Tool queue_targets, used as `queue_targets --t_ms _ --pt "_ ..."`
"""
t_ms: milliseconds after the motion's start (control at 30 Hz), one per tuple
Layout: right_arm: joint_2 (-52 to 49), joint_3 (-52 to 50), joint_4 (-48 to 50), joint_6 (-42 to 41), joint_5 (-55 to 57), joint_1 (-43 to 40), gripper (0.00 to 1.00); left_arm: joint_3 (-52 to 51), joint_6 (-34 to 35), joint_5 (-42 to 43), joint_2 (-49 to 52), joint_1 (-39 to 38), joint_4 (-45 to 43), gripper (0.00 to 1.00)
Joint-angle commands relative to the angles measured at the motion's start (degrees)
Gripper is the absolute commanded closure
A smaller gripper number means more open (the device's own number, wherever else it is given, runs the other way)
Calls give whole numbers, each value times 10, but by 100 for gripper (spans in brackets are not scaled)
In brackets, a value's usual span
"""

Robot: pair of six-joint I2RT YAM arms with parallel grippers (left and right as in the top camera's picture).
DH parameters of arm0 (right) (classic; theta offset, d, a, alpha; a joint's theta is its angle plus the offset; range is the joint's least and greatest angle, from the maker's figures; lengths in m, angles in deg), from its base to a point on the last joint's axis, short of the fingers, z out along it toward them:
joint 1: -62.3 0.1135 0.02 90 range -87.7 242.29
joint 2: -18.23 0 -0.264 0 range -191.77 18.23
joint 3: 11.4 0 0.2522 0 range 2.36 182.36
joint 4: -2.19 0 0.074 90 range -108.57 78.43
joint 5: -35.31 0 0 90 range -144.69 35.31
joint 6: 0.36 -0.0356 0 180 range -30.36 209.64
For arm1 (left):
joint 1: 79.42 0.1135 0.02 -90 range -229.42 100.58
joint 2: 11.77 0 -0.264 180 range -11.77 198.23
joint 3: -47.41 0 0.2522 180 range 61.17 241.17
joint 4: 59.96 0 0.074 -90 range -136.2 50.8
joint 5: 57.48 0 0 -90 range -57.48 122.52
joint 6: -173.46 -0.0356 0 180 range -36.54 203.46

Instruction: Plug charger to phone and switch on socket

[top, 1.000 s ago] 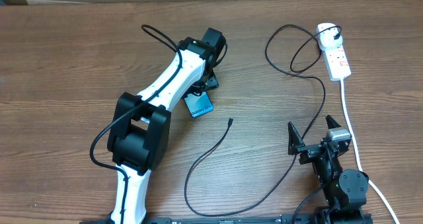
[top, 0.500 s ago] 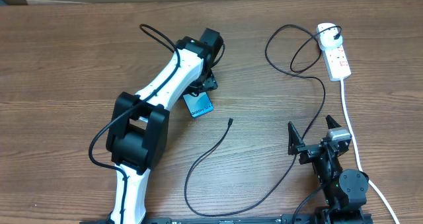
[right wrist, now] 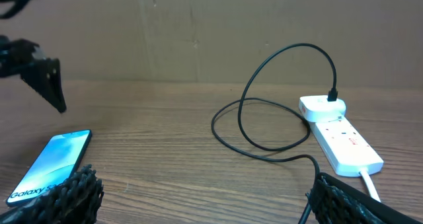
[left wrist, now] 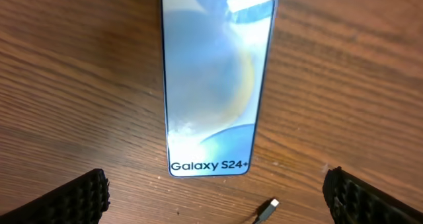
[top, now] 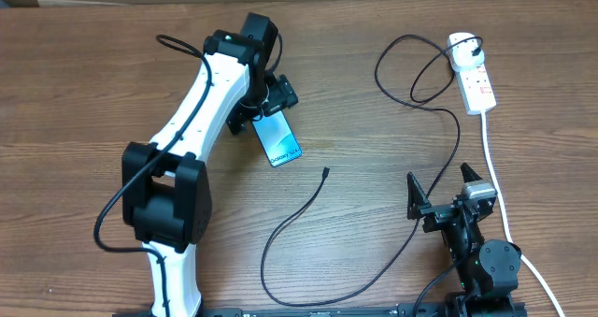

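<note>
The phone (top: pixel 280 139) lies flat on the wooden table, blue screen up, its "Galaxy S24+" end toward the charger's connector tip (top: pixel 325 172). My left gripper (top: pixel 264 107) hovers open just behind the phone's far end, holding nothing. In the left wrist view the phone (left wrist: pixel 215 85) lies ahead of the left gripper (left wrist: pixel 215 197), with the connector tip (left wrist: pixel 269 207) just past its lower end. The charger cable (top: pixel 280 228) loops round to its plug (top: pixel 476 48) in the white socket (top: pixel 478 85). My right gripper (top: pixel 439 191) stands open and empty near the front right.
The socket's thick white cord (top: pixel 495 181) runs down the right side, close past the right arm. In the right wrist view the socket (right wrist: pixel 340 141), cable loops (right wrist: pixel 264 118) and phone (right wrist: pixel 49 164) lie ahead of the right gripper (right wrist: pixel 205 197). A cardboard wall backs the table.
The left gripper opened wider and drew back up from the phone, more of which now shows from overhead. The right arm and cable have not moved.
</note>
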Motion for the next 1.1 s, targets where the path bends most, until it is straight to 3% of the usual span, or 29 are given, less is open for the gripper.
queue_targets --t_ms 0,267,667,1067 --pt "4 -6 2 -1 3 2 0 0 -7 2 42 -6 -1 0" --pt "4 -6 2 -1 3 2 0 0 9 -25 99 -14 -20 0" --pt "4 -6 2 -1 3 2 0 0 9 -137 125 -28 -64 0" --pt "4 -6 2 -1 3 2 0 -65 41 -122 126 -28 -127 0"
